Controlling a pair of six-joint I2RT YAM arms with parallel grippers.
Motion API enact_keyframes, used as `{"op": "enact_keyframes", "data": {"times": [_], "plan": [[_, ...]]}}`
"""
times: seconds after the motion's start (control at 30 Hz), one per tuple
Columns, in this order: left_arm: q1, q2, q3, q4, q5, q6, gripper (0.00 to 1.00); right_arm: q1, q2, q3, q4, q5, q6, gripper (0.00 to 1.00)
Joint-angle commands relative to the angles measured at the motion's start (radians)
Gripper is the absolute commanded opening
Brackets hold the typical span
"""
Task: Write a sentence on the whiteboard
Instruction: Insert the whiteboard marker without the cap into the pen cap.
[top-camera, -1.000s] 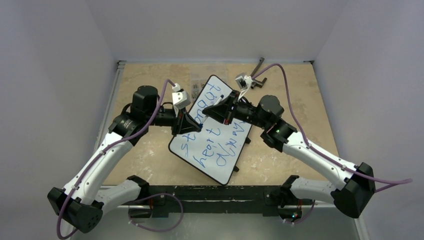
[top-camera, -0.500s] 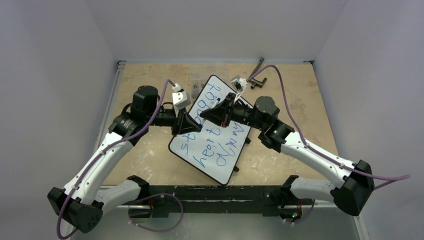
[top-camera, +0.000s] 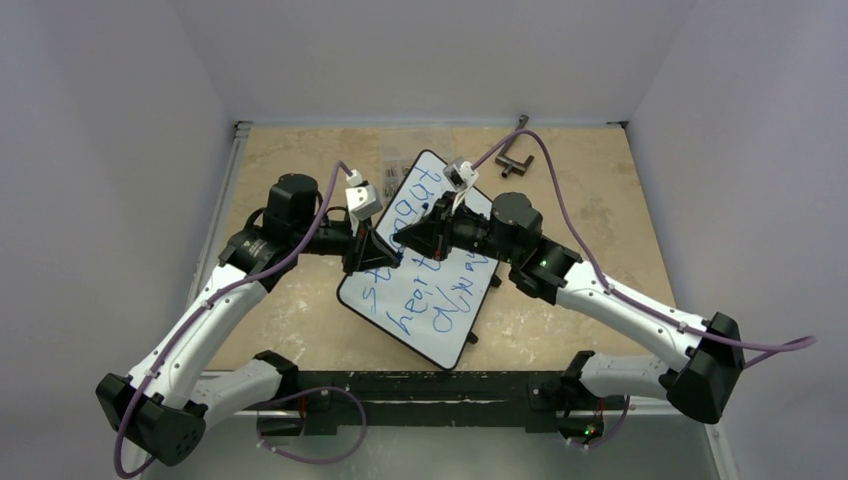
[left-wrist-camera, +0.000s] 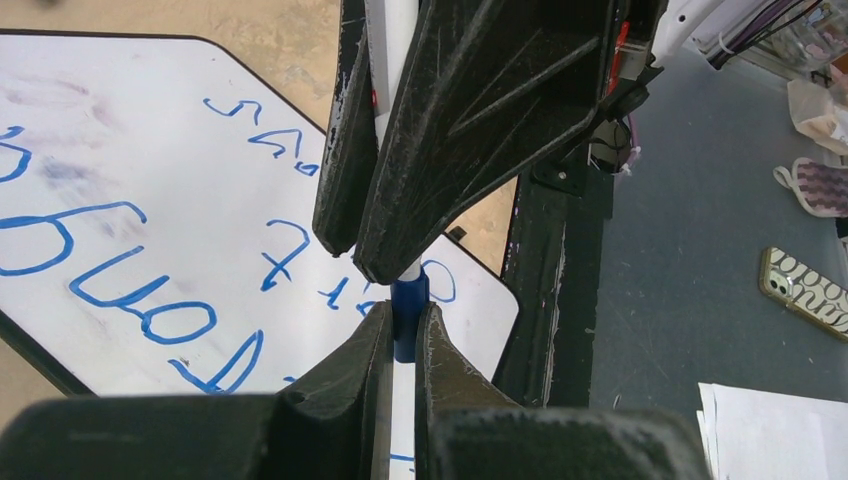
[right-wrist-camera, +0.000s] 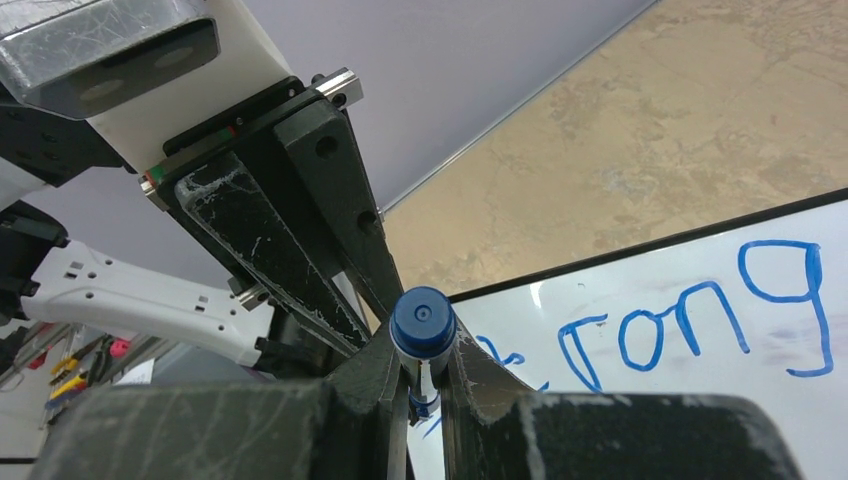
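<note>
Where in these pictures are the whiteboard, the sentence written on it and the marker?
whiteboard (top-camera: 447, 345): top view, bare white area by its near corner.
sentence (top-camera: 416, 298): top view, blue lettering at mid-board.
marker (right-wrist-camera: 422, 318): right wrist view, its round blue end.

Wears white shells (top-camera: 200, 320) between black joints (top-camera: 290, 195); trails long, looping purple cables (top-camera: 640, 312); ends in black, scratched, wedge-shaped fingers (left-wrist-camera: 470, 110) beside white wrist blocks (top-camera: 361, 196).
</note>
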Motion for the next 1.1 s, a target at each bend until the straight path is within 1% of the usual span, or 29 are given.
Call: {"op": "enact_keyframes", "data": {"times": [0.0,0.2,0.43,0.63,0.83,1.07], "plan": [[-0.007,-0.006,0.003,0.061,0.021,0.021,0.00,0.027,0.018,0.052,-0.041,0.027,-0.029,0.00],[-0.005,-0.010,0.000,0.059,0.019,0.022,0.00,0.035,0.029,0.058,-0.046,0.034,-0.028,0.00],[-0.007,-0.027,-0.008,0.071,-0.010,0.017,0.00,0.057,0.052,0.054,-0.036,0.062,0.019,0.00],[-0.008,-0.036,-0.016,0.104,-0.035,-0.009,0.00,0.098,0.084,0.084,-0.101,0.194,0.091,0.00],[-0.007,-0.061,-0.030,0.172,-0.064,-0.044,0.00,0.116,0.114,0.101,-0.132,0.252,0.207,0.00],[-0.008,-0.051,-0.006,0.222,-0.089,-0.083,0.00,0.142,0.141,0.146,-0.201,0.312,0.298,0.00]]}}
